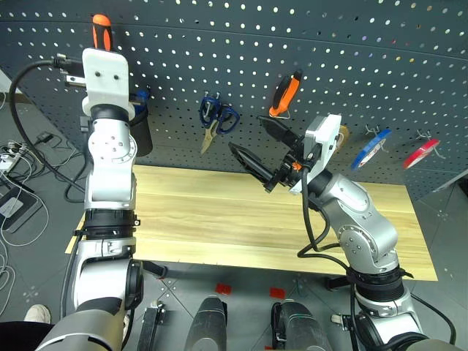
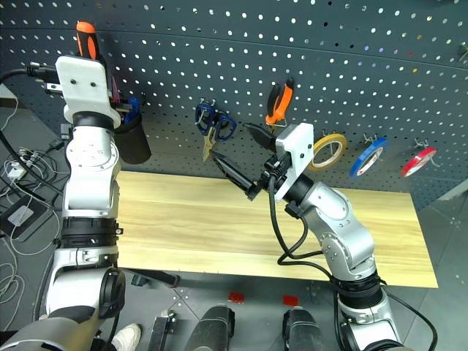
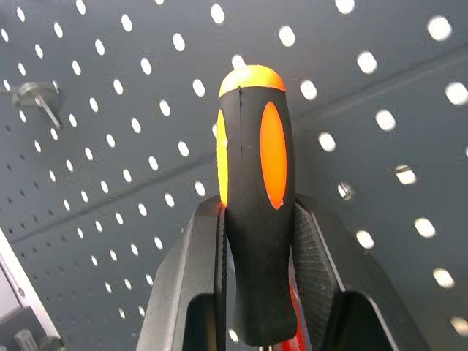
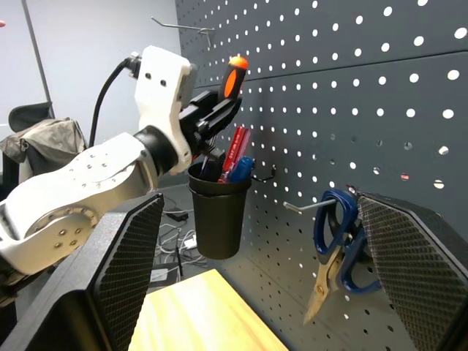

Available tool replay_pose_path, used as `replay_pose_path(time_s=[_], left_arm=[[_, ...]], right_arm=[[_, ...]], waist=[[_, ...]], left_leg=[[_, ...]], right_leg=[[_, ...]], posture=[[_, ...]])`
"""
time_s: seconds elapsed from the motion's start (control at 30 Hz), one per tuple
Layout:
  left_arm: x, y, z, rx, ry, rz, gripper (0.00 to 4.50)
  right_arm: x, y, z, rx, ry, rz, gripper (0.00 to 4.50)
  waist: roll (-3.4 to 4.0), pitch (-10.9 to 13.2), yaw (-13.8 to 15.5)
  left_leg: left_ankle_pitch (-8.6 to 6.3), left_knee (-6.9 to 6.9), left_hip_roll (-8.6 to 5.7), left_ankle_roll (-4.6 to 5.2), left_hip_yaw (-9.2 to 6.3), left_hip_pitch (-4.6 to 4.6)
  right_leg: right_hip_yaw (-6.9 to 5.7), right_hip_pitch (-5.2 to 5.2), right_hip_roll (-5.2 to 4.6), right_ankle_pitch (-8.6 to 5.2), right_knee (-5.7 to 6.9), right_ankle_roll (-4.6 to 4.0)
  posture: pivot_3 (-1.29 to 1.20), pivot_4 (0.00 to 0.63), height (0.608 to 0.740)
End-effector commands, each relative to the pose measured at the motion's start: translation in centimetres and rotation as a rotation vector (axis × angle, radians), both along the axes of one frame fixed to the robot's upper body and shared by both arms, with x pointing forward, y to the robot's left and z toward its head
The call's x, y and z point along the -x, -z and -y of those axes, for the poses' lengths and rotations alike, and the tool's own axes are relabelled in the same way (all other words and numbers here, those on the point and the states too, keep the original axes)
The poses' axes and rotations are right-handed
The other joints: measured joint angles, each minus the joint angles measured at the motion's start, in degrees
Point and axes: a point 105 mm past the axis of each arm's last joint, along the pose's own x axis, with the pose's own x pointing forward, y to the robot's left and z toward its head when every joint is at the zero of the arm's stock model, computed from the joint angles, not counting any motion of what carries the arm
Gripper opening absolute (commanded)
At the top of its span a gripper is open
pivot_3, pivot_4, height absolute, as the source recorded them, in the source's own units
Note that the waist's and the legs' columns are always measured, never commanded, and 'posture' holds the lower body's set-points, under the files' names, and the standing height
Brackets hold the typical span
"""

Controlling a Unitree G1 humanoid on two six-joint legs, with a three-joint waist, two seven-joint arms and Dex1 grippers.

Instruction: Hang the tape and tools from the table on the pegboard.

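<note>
- The pegboard [image 1: 307, 51] fills the wall ahead, and the table [image 1: 219, 219] below it lies bare.
- My left gripper [image 4: 212, 117] is clamped on the orange-and-black screwdriver [image 3: 256, 197], handle up, right over the black cup [image 4: 218, 212] hung on the board.
- My right gripper [image 1: 259, 157] hangs wide open, holding nothing, out in front of the board.
- Blue-handled scissors [image 1: 218, 117] and orange pliers [image 1: 285, 93] hang on hooks.
- The blue tape [image 2: 368, 157] hangs between the yellow roll [image 2: 327, 151] and red roll [image 2: 419, 161].
</note>
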Motion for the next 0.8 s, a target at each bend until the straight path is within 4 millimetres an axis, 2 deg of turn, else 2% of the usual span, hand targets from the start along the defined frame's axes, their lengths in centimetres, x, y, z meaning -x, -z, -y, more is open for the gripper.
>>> replay_pose_path(time_s=[0.03,0.07,0.13,0.2,0.43,0.47,0.7,0.8], left_arm=[[1.3,-1.2,-0.6,0.021,-0.024,0.055,0.90],[1.4,-1.1,-0.7,0.031,-0.027,0.052,0.90],[1.5,-1.1,-0.8,0.047,-0.031,0.050,1.63],[1.6,-1.1,-0.8,0.051,-0.032,0.051,2.12],[1.7,-1.4,-0.7,0.053,-0.031,0.056,4.30],[1.7,-1.4,-0.7,0.054,-0.030,0.056,4.46],[1.6,-1.6,0.6,0.083,0.063,0.048,4.46],[2.1,-2.1,1.6,0.081,0.108,0.060,4.46]], right_arm=[[0.6,-0.8,0.1,-0.012,-0.011,0.037,4.50],[0.6,-0.7,0.0,-0.012,-0.011,0.036,4.50],[0.5,-0.7,0.0,-0.010,-0.010,0.037,4.50],[0.4,-0.7,0.0,-0.009,-0.009,0.037,4.50],[0.3,-0.7,0.0,-0.005,-0.005,0.038,4.50],[0.3,-0.6,0.1,-0.005,-0.003,0.037,4.50],[0.4,-0.3,0.3,0.003,0.013,0.034,4.50],[0.5,-0.1,1.1,0.013,0.048,0.038,4.50]], waist=[[0.00,0.0,0.0],[0.00,0.0,0.0],[0.00,0.0,0.0],[0.00,0.0,0.0],[0.00,0.0,0.3],[0.00,0.0,0.3],[0.00,0.0,0.2],[0.00,0.0,0.3]], left_leg=[[0.00,0.00,0.00,0.00,0.00,0.00],[0.00,0.00,0.00,0.00,0.01,0.01],[0.00,-0.01,0.01,0.01,0.01,0.01],[0.00,0.00,0.00,0.01,0.01,0.02],[0.00,0.05,-0.04,0.01,0.00,0.04],[-0.01,0.07,-0.06,0.01,0.00,0.06],[-0.01,0.05,-0.06,0.01,0.04,0.17],[-0.01,0.05,-0.07,0.02,0.05,0.18]], right_leg=[[0.00,0.00,0.00,0.00,0.00,0.00],[0.01,0.00,0.01,0.00,0.00,0.00],[0.01,0.00,0.01,0.00,0.00,0.00],[0.02,0.00,0.00,0.00,0.02,0.00],[0.03,0.03,-0.03,0.00,0.18,0.00],[0.03,0.03,-0.05,0.00,0.23,0.00],[0.09,0.04,-0.05,0.00,0.32,0.00],[0.11,0.05,-0.05,0.00,0.32,0.00]], posture=[[0.19,0.197,0.740],[0.19,0.197,0.740],[0.19,0.197,0.740],[0.19,0.198,0.740],[0.20,0.197,0.740],[0.19,0.197,0.740],[0.19,0.191,0.740],[0.19,0.191,0.740]])
